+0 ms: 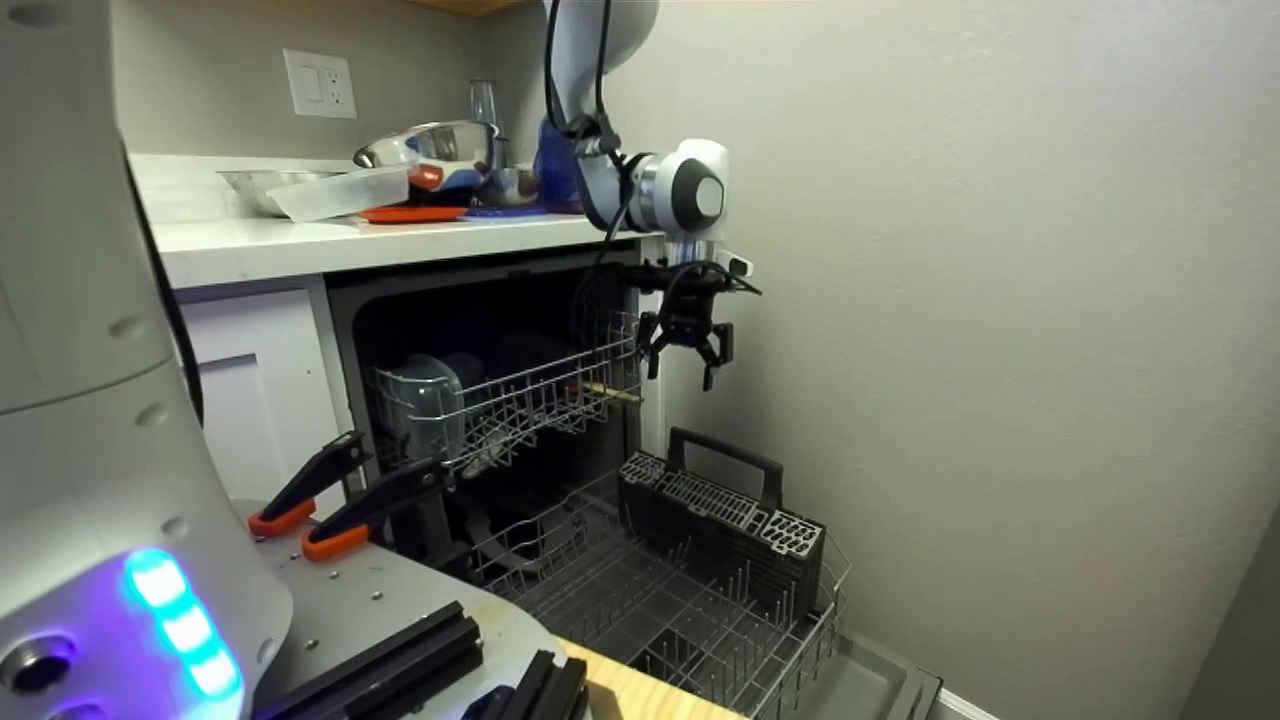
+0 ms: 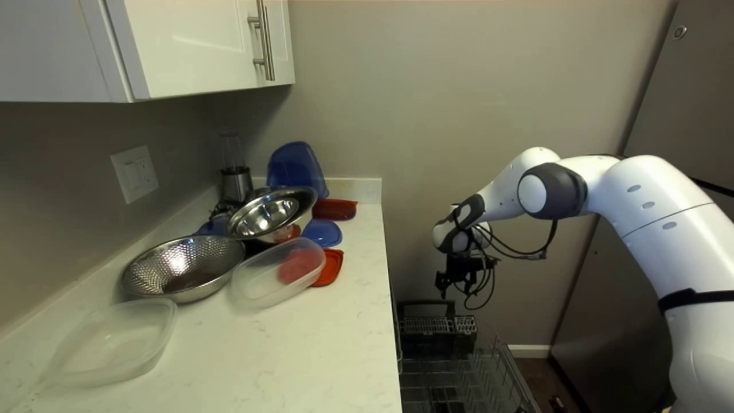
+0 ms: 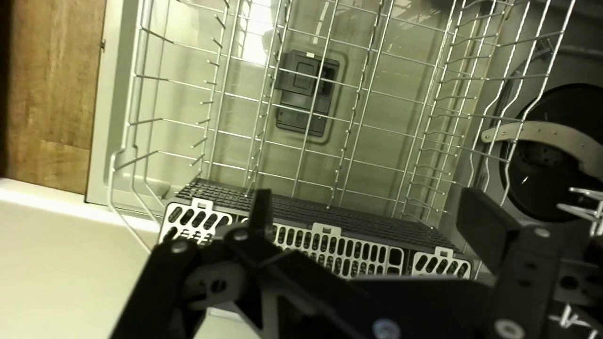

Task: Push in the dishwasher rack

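The dishwasher rack (image 1: pixel 640 590) is the upper pale wire basket, in the dishwasher opening. The lower rack shows in an exterior view (image 2: pixel 459 381) and in the wrist view (image 3: pixel 305 141). A dark cutlery basket (image 1: pixel 720 535) with a tall handle stands in it on the wall side; it shows in the wrist view (image 3: pixel 325 240) below the jaws. My gripper (image 1: pixel 681 378) is open and empty, pointing down, above the cutlery basket and apart from it. It also hangs there in an exterior view (image 2: pixel 453 287). In the wrist view (image 3: pixel 366 197) its fingers are wide apart.
The upper wire rack (image 1: pixel 540 400) holding clear dishes sits in the dishwasher opening, close beside my gripper. The open door (image 1: pixel 870 685) lies under the lower rack. A wall stands behind. The countertop (image 2: pixel 344 344) holds bowls and lids. Clamps (image 1: pixel 330 500) stick up by the robot base.
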### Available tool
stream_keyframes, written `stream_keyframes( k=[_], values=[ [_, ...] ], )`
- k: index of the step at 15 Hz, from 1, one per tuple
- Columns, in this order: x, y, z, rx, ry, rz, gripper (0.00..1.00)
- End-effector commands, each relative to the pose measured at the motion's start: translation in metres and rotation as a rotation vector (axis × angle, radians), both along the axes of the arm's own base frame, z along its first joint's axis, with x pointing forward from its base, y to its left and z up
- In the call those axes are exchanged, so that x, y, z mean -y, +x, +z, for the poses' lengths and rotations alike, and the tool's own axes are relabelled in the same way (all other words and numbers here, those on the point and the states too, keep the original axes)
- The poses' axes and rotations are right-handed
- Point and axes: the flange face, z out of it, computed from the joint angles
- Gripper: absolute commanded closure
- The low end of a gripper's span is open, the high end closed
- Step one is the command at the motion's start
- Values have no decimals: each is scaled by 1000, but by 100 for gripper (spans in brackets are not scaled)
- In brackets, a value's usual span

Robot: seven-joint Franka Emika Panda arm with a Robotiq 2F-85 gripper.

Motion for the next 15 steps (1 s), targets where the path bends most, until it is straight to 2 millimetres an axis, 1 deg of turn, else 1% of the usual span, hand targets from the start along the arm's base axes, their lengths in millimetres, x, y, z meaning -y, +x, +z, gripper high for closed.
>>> stream_keyframes(
  k=[1, 3, 4, 7, 9, 10, 15],
  values=[
    [30, -27, 65, -31, 11, -56, 0],
    [42, -32, 88, -36, 22, -83, 0],
    [45, -34, 97, -38, 27, -94, 0],
    [52, -41, 114, -50, 39, -112, 0],
    [53, -44, 118, -59, 47, -122, 0],
    [55, -30, 109, -39, 28, -95, 0],
    [54, -30, 108, -41, 29, -94, 0]
  ],
)
